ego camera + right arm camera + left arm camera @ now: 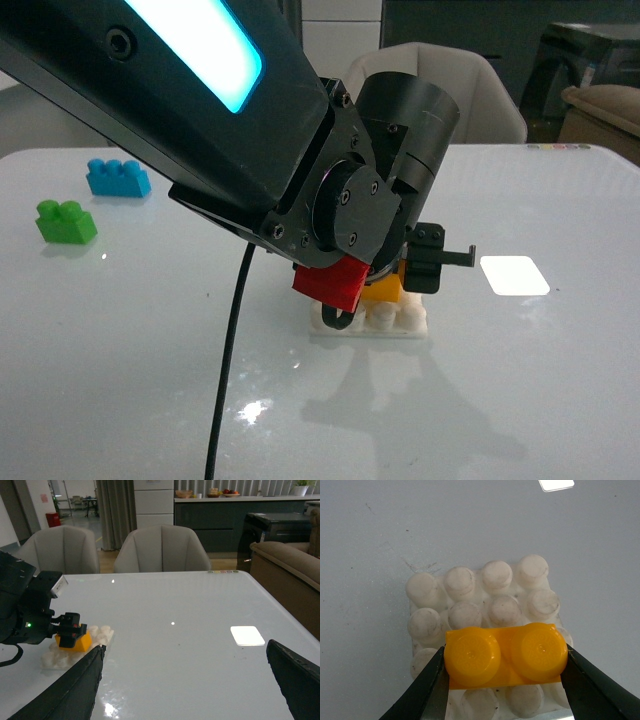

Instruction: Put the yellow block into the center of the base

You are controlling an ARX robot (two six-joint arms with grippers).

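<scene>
My left gripper [504, 672] is shut on the yellow block [506, 655], its black fingers [422, 692] pressing the two short ends. The block has two round studs and sits over the white studded base [470, 600], covering studs near its middle rows. In the front view the left arm hides part of the scene; the yellow block [385, 290] shows as an orange patch just above the base [395, 320]. The right wrist view shows the yellow block [75, 641] on the base [102, 632], well to one side of my open right gripper [187, 680], which holds nothing.
A green brick [66, 222] and a blue brick [118, 178] lie on the white table at the far left. A flat white card lies right of the base. Chairs [162, 547] stand beyond the table's far edge.
</scene>
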